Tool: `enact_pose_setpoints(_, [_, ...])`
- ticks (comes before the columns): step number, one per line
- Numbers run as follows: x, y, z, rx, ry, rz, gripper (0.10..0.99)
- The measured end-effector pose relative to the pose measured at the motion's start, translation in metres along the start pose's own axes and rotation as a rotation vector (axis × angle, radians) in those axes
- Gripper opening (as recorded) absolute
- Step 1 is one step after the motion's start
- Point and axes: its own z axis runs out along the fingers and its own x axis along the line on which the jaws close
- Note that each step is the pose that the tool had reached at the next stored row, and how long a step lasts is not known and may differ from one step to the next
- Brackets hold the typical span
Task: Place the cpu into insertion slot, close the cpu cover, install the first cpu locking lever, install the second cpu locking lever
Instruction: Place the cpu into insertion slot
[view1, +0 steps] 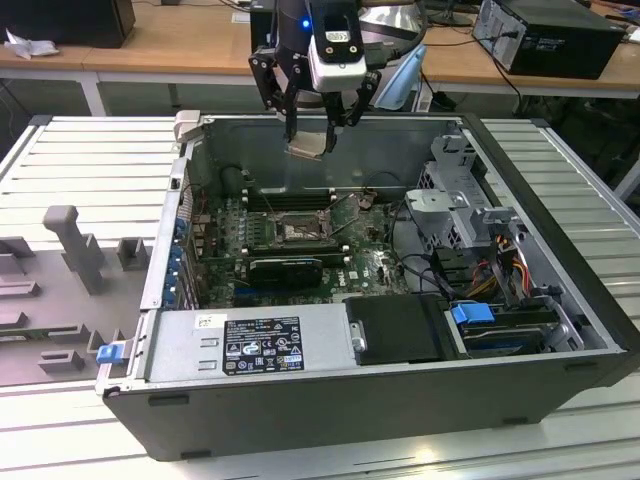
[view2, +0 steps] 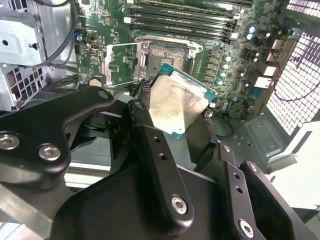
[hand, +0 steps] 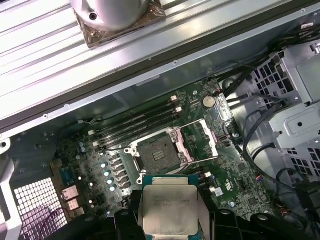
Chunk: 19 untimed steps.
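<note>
Claw (view1: 308, 142) gripped the chip (hand: 168, 210) by its edges, well clear of the bare socket (hand: 159, 152), whose cover (hand: 202, 140) stood open.

cpu (hand: 170, 210) aloft, insertion slot (hand: 159, 152) empty, cover (hand: 211, 139) open

cpu (hand: 169, 210) gripped between jaws, apart from bare insertion slot (hand: 159, 151); cpu cover (hand: 204, 141) open beside slot.
</note>
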Motion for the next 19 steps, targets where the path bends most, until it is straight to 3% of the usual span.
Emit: enact_pose_setpoints(19, [0.0,0.0,0.0001,-0.002,-0.0084,0.094,0.529])
